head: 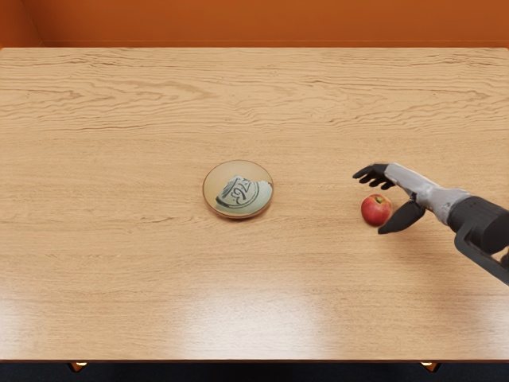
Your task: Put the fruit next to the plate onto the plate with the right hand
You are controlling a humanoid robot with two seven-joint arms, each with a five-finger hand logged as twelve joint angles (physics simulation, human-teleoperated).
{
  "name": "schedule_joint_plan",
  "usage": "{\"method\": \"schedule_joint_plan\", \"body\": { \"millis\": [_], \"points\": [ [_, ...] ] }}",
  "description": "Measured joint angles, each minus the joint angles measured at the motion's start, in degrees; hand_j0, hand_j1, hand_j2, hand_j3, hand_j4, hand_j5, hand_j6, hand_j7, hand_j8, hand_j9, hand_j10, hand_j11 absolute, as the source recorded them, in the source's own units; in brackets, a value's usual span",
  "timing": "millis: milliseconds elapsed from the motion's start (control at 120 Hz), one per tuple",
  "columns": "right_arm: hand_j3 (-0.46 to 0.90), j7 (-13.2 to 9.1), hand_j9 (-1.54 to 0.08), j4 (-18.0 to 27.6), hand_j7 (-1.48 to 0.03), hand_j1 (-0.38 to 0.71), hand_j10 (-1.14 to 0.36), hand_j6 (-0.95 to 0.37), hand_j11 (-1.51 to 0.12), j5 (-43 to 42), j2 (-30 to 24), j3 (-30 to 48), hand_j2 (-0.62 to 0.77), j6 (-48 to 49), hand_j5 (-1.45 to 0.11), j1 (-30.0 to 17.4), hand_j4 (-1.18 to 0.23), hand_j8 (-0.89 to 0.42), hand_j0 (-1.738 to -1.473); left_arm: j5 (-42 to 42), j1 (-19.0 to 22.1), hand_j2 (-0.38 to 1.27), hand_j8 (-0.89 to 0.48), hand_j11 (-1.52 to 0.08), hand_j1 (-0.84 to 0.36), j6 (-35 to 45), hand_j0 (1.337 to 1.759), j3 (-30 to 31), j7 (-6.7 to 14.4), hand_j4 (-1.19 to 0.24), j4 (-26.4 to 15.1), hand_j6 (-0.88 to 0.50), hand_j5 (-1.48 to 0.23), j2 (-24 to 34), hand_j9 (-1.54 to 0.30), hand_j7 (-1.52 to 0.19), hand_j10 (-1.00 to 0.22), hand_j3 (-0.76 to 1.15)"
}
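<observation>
Wood-grain bench (119,278) fills the frame, and dead centre sits the round plate (216,177), showing only its dark swirled motif, too blurry to read. Right of centre, the red apple (376,209) lies on the bench, well apart from the plate. From the right edge the right robot hand (406,187) hovers just beside the apple, fingers spread, gripping nothing.

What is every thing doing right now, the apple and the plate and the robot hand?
plate: flat on the table, no fruit on it.
apple: lying on the table, right of the plate, apart from it, not gripped.
right hand: open, fingers spread by the apple's right side; touching it or not, cannot tell.
</observation>
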Motion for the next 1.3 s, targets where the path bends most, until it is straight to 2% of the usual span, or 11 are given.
{"method": "schedule_joint_plan", "body": {
  "millis": [317, 383, 550, 708, 1008, 1300],
  "points": [
    [0.00, -0.8, -0.42, -1.1, -0.42, 0.04, -0.33, -0.33, -0.42, -0.2, 0.9, -1.6, -0.06, -1.2, -0.42, 0.2, -0.33, -0.33, -1.658, 0.0, 0.0, 0.05, -0.24, -0.31, 0.06, 0.0, 1.658, 0.0, 0.0, -0.24, 0.0, -0.24, -0.31, 0.0, -0.31, -0.31, -0.24, 0.00],
    [0.00, -1.8, -0.43, -1.3, -0.43, 0.04, -0.33, -0.33, -0.43, -0.2, 0.9, -1.6, -0.06, -1.3, -0.43, 0.4, -0.33, -0.33, -1.658, 0.0, 0.0, 0.05, -0.24, -0.31, 0.06, 0.0, 1.658, 0.0, 0.0, -0.24, 0.0, -0.24, -0.31, 0.0, -0.31, -0.31, -0.24, 0.00],
    [0.00, -6.1, -0.43, -1.1, -0.43, 0.05, -0.34, -0.34, -0.43, -0.2, 0.8, -1.7, -0.06, -1.3, -0.43, 1.1, -0.34, -0.34, -1.658, 0.0, 0.0, 0.05, -0.24, -0.32, 0.06, 0.0, 1.658, 0.0, 0.0, -0.24, 0.0, -0.24, -0.32, 0.0, -0.32, -0.32, -0.24, 0.00],
    [0.00, -7.8, -0.47, -1.0, -0.47, 0.08, -0.36, -0.37, -0.47, -0.3, 1.7, -1.7, -0.07, -1.3, -0.47, 1.5, -0.36, -0.36, -1.658, 0.0, 0.0, 0.05, -0.24, -0.32, 0.06, 0.0, 1.658, 0.0, 0.0, -0.24, 0.0, -0.24, -0.32, 0.0, -0.32, -0.32, -0.24, 0.00],
    [0.00, -9.0, -0.53, -1.0, -0.53, 0.13, -0.42, -0.41, -0.53, -0.9, 3.0, -1.7, -0.07, -1.4, -0.52, 1.6, -0.43, -0.40, -1.658, 0.0, 0.0, 0.05, -0.24, -0.32, 0.06, 0.0, 1.658, 0.0, 0.0, -0.24, 0.0, -0.24, -0.32, 0.0, -0.32, -0.32, -0.24, 0.00],
    [0.00, -9.2, -0.58, -1.3, -0.58, 0.18, -0.45, -0.45, -0.58, -1.9, 4.0, -1.7, -0.08, -2.4, -0.57, 1.2, -0.46, -0.44, -1.658, 0.0, 0.0, 0.05, -0.24, -0.32, 0.06, 0.0, 1.658, 0.0, 0.0, -0.24, 0.0, -0.24, -0.32, 0.0, -0.32, -0.32, -0.24, 0.00]
  ]
}}
